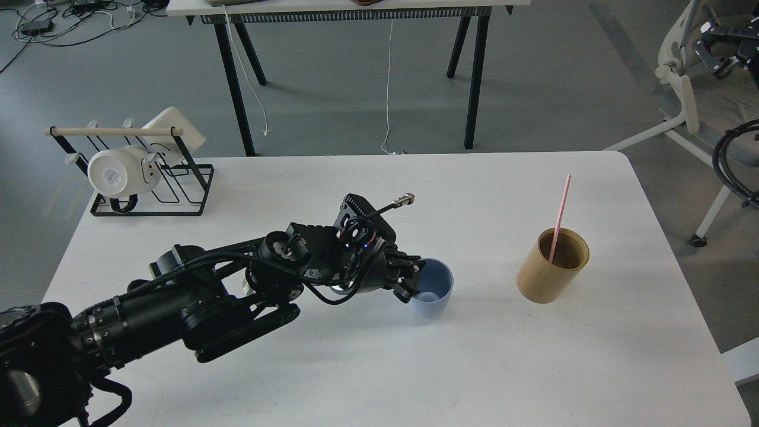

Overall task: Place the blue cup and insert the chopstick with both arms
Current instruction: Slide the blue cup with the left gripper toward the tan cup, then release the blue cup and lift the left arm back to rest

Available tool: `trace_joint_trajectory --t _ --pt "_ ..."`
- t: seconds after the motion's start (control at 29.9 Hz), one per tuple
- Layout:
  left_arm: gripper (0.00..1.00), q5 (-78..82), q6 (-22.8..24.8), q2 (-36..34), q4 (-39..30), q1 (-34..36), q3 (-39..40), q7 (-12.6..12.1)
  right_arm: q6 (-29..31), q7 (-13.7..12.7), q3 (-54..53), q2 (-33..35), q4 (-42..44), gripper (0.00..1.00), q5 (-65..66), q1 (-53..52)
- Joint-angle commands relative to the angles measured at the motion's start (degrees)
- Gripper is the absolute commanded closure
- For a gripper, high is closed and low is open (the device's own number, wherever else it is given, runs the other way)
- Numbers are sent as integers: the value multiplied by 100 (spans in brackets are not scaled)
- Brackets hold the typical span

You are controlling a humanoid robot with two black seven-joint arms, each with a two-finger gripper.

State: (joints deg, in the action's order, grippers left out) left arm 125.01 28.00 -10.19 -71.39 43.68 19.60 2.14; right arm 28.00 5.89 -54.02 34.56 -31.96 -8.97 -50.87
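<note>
Standing upright near mid-table, the small pale blue plastic tumbler [432,295] has its near-left rim pinched between the narrow fingers of the left gripper [413,281], while the long thin pink stick [559,217] leans in the tan wooden cylinder [552,265] well to its right.

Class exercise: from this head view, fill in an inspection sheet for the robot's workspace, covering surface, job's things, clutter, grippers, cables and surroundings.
Surface: white rounded-corner table, no spills seen.
Job's things: small pale blue plastic cup upright near the table's middle; thin pink stick leaning in a tan wooden cylindrical holder.
Clutter: black wire rack with a pale wooden rod, holding two white mugs, far left.
Grippers: left gripper with its fingers at the cup's near rim, grip unclear; right gripper partly in view at the top right edge.
Cables: white cord hanging from the far table; black cables on the floor, top left.
Surroundings: grey floor, black-legged table, white chair at right.
</note>
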Motion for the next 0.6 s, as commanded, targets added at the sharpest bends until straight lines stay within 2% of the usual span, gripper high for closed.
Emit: trace_joint_trajectory --t 0.0,0.17,0.27,0.4,0.43,0.47,0.5,0.53,0.57 --pt "88 -1 0 0 -7 -35 9 5 0 0 -4 33 -3 1 1 7" --pt "80 -1 0 0 -33 -9 18 5 0 0 -4 33 -3 1 -8 7" --pt "64 -1 0 -35 -86 9 62 23 0 0 5 50 -3 1 1 16" --pt "51 -1 0 -132 -226 44 499 111 0 -9 101 164 -56 1 1 51" --pt "42 -1 0 -167 -244 44 841 120 0 -8 163 191 -134 1 27 86" --pt "29 -1 0 -167 -244 35 1183 120 0 -8 250 200 -240 1 45 130" --pt "11 -142 0 -159 -244 9 1605 120 0 -8 399 226 -380 1 54 174" --pt "0 -404 0 -150 -209 0 2009 111 0 0 522 296 -520 1 88 192" --pt "0 -659 0 -167 -183 0 2248 120 0 0 611 401 -609 1 150 192"
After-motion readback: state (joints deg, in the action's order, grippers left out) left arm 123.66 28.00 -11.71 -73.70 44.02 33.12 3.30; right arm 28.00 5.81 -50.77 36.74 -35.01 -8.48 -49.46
